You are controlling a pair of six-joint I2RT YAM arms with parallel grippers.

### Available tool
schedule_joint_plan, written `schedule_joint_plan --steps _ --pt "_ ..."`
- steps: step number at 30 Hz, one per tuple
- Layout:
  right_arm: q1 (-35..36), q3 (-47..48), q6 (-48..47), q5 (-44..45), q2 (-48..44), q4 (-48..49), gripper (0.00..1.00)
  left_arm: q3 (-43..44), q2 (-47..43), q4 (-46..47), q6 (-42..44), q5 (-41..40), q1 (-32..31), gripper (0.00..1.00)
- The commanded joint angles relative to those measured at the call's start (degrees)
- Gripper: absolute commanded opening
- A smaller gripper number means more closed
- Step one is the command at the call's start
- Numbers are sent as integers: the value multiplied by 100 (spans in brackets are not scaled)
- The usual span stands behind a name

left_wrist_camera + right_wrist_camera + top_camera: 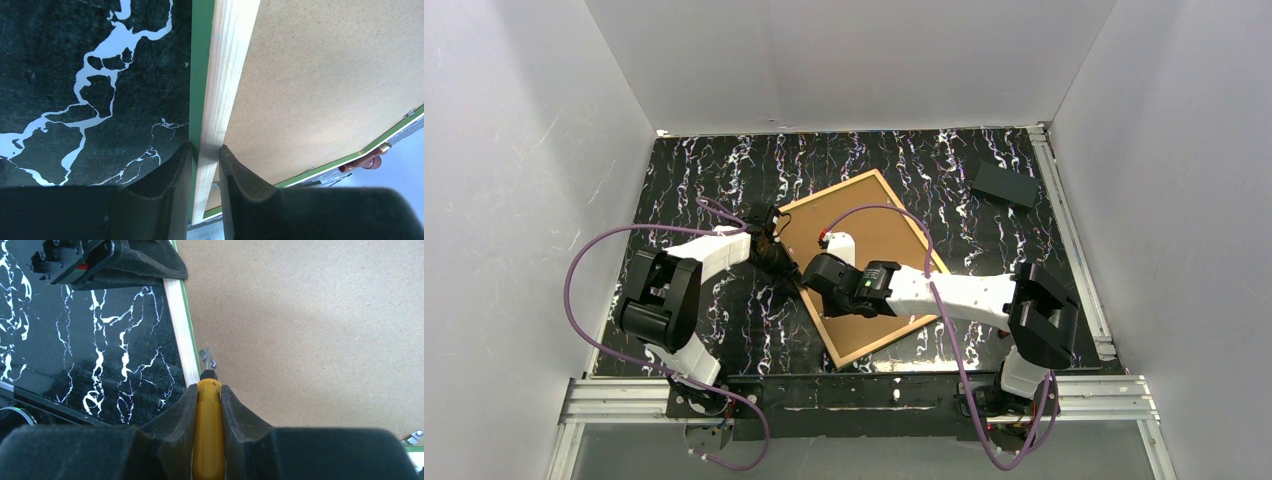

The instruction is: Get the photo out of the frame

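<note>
On the black, white-veined marble-pattern table (pixel 984 230), the large thin rectangular picture frame (pixel 902 201) lies flat and face down, turned diagonally between the two arms. Its outer edge is painted bright green. The rear face of the moulding is a strip of bare pale wood with fine straight grain. Seated inside the moulding is a plain brown fibreboard backing panel (pixel 879 235), matt, with a finely speckled surface. It covers the whole opening, so the photo is hidden from view.

Left pincer (pixel 205 150): closed on the frame's left-side moulding. One dark, rubbery finger bears on the green outer edge; the other sits on the inner side of the wood strip, over the backing panel.

Right pincer (pixel 208 390): clamped around a tool (pixel 208 435) with a smooth yellow plastic handle, held lengthwise between the fingers. The tool's dark tip points at a small bent silver metal retaining tab (pixel 206 356) on the backing panel, just beside the wood strip. Whether the tip touches the tab cannot be determined.

A flat dark grey rectangular block (pixel 1004 184) lies well apart, near the far right corner of the table.
</note>
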Motion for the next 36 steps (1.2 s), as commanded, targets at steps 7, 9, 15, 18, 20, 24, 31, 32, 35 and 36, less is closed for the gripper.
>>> schedule_joint_plan --steps 7,9,15,18,20,24,31,32,35,36 --pt "17 432 -100 417 -192 -419 1 -78 125 -730 57 -133 -53 0" --pt "17 252 -212 277 -489 -168 1 -77 108 -747 75 -153 -53 0" --pt "37 62 2 -141 -526 -232 1 -47 141 -753 71 -128 -53 0" --pt "116 30 25 -183 -494 -201 1 -55 130 -767 86 -146 -53 0" --pt "142 45 46 -205 -424 -240 1 -44 116 -778 103 -161 -53 0" --pt "165 48 78 -204 -299 -284 1 -46 111 -792 106 -162 -53 0" --pt "166 97 70 -151 -145 -367 1 -47 123 -791 97 -161 -53 0" --pt "162 98 77 -118 -139 -391 1 -43 122 -789 103 -155 -53 0" --pt "166 88 70 -110 -113 -384 1 -48 132 -790 93 -161 -53 0" --pt "166 98 70 -113 -94 -378 1 -51 128 -794 97 -161 -53 0"
